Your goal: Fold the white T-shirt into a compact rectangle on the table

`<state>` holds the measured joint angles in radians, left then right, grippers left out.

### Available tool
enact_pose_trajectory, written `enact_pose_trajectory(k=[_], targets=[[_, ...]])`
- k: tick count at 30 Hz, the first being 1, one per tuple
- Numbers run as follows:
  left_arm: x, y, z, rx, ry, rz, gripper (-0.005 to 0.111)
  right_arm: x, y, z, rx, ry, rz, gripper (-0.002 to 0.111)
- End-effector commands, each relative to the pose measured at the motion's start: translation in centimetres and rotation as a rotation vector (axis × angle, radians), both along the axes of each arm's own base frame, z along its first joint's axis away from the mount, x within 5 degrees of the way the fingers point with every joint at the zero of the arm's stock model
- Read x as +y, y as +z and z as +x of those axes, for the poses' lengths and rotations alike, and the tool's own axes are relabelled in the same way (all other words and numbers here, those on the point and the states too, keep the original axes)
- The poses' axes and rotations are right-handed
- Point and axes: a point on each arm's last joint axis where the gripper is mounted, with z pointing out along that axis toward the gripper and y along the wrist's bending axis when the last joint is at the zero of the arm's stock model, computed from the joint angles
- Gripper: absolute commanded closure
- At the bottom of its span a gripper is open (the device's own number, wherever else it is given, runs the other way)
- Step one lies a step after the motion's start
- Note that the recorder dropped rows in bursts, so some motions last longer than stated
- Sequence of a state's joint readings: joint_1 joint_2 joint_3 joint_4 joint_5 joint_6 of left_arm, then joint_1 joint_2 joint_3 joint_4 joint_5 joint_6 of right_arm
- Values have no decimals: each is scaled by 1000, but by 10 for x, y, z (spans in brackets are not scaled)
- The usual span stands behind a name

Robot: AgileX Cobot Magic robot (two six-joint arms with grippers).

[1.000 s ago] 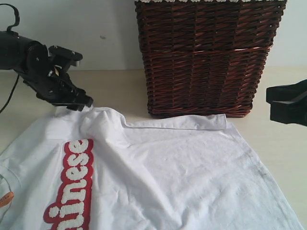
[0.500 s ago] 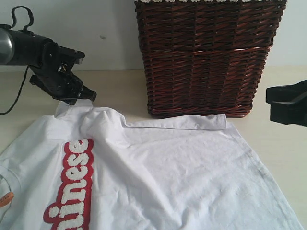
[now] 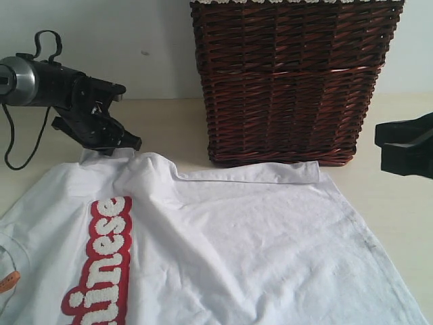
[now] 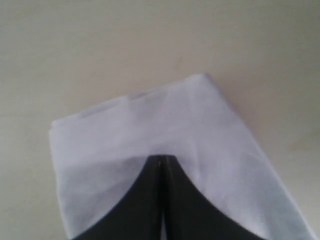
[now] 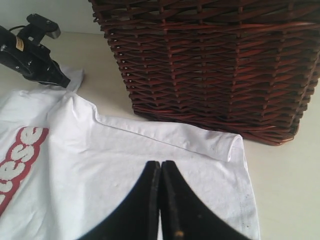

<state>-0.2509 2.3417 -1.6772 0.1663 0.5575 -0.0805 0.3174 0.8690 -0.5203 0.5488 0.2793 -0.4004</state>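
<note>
Spread wide on pale surface (image 3: 169,125): white T-shirt (image 3: 237,250), front up, not yet folded, wrinkled in the middle. Fills most of near part of ext. view and runs off its lower edge. Red-outlined fuzzy lettering (image 3: 105,257) on L part of cloth, reading up-down in that view. Small orange tag (image 3: 8,281) at collar, far L edge.

Behind shirt, on same surface: dark wicker basket (image 3: 291,81) w/ bit of white lace trim (image 3: 298,2) at its top. One long shirt edge turned back on itself in narrow strip (image 3: 250,172), just in front of basket foot, right up against it per R wrist view.

Left tool (image 3: 128,144): down at far-L sleeve (image 3: 101,157), tips well inside sleeve's edge. In L wrist view, fingers (image 4: 172,195) pressed together w/ no gap, white cloth flat under and beyond their tips, so shut over sleeve of shirt. Black cable (image 3: 8,145) looping under L arm, plain wall (image 3: 135,34) behind.

Right tool (image 5: 161,167): fingers together, nothing between them. Seen at R edge of ext. view, over bare surface, apart from shirt's R side. Height above surface: a good way up.
</note>
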Motion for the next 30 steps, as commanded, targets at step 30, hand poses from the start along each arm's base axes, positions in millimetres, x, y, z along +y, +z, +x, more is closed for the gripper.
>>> enact_pose_trajectory(k=[30], targets=[[29, 88, -32, 99, 74, 70, 101, -1, 0, -1, -13, 3, -14, 108]])
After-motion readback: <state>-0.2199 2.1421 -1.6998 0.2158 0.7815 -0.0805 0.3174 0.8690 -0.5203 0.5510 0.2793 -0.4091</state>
